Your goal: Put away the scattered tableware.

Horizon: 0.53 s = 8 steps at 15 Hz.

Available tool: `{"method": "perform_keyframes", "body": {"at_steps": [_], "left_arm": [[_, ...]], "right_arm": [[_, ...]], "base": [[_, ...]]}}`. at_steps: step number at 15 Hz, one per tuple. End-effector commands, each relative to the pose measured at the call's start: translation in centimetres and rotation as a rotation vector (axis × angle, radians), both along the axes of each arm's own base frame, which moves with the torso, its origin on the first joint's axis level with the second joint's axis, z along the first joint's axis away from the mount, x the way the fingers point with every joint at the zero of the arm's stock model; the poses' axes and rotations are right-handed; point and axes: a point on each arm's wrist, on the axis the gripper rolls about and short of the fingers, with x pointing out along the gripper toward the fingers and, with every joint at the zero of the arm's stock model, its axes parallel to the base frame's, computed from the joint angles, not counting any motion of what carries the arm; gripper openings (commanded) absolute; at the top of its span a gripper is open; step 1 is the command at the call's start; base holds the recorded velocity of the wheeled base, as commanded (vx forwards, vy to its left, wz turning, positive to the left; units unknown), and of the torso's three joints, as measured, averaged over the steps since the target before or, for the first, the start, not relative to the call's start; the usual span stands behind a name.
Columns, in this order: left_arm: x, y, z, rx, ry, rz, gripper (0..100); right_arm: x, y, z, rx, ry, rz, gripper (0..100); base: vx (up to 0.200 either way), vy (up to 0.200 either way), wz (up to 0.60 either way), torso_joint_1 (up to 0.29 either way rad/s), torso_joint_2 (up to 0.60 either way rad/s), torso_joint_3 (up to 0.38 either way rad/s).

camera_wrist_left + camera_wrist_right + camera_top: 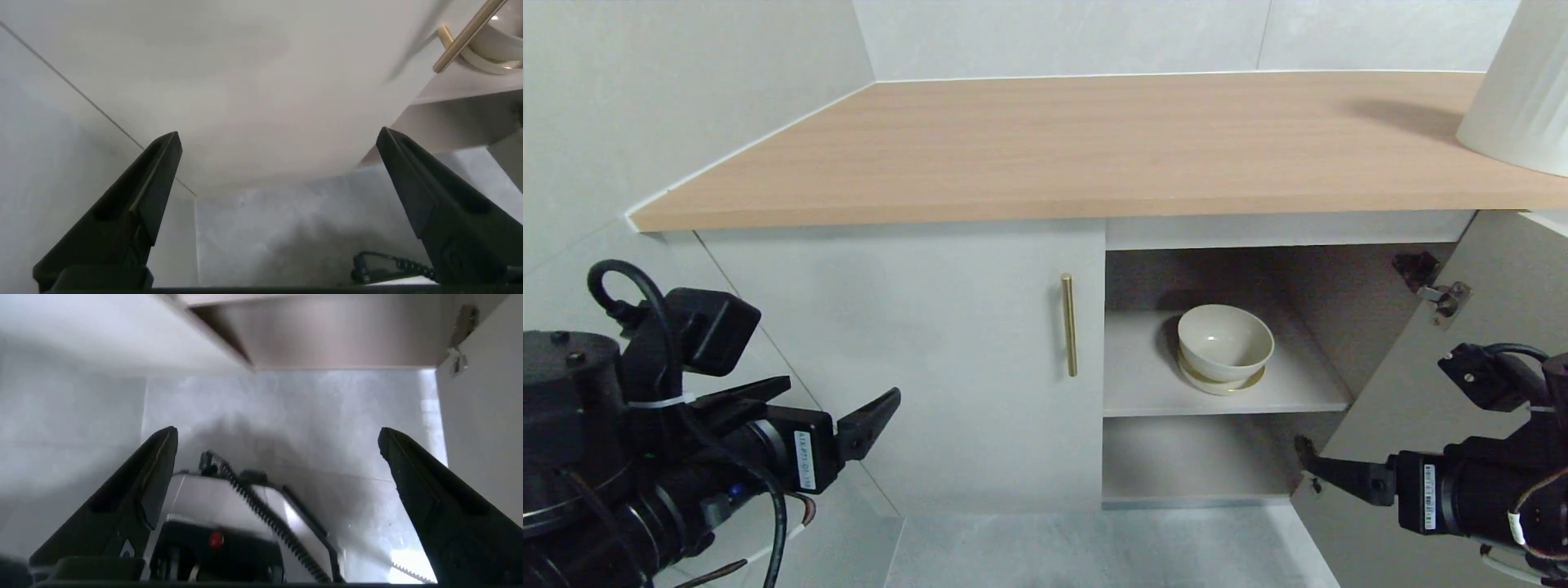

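A cream bowl [1223,341] rests on a small gold-rimmed plate [1222,384] on the middle shelf [1143,384] of the open right half of the cabinet. A bit of the bowl and plate [500,42] shows behind the brass handle in the left wrist view. My left gripper [843,388] [278,139] is low at the left, in front of the closed door, open and holding nothing. My right gripper [1311,465] [278,433] is low at the right, its fingertip close to the open door's lower edge, open and holding nothing.
The closed left door [907,359] carries a vertical brass handle [1068,325] [470,37]. The right door [1421,359] [490,416] swings out towards my right arm. A wooden countertop [1094,147] holds a white ribbed object [1515,90] at the far right. Grey floor lies below.
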Motion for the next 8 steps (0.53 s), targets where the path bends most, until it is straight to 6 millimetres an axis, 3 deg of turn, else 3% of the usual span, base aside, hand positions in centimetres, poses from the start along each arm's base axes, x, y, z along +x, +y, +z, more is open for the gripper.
{"method": "perform_keyframes", "body": {"at_steps": [1, 4, 8], "left_arm": [[0.47, -0.30, -0.34, 0.022, 0.014, -0.003, 100], [0.58, -0.49, -0.56, 0.030, 0.024, -0.006, 100], [0.55, -0.47, -0.54, 0.031, 0.023, -0.005, 100]], "right_arm": [[-0.47, 0.22, -0.11, -0.004, -0.002, 0.019, 100], [-0.58, 0.22, 0.00, -0.002, -0.008, 0.021, 100], [-0.85, 0.56, -0.43, -0.010, 0.009, 0.045, 100]], "base": [[0.000, 0.000, 0.00, 0.000, 0.00, 0.000], [0.000, 0.000, 0.00, 0.000, 0.00, 0.000], [-0.200, 0.000, 0.00, 0.007, 0.00, 0.000]]}}
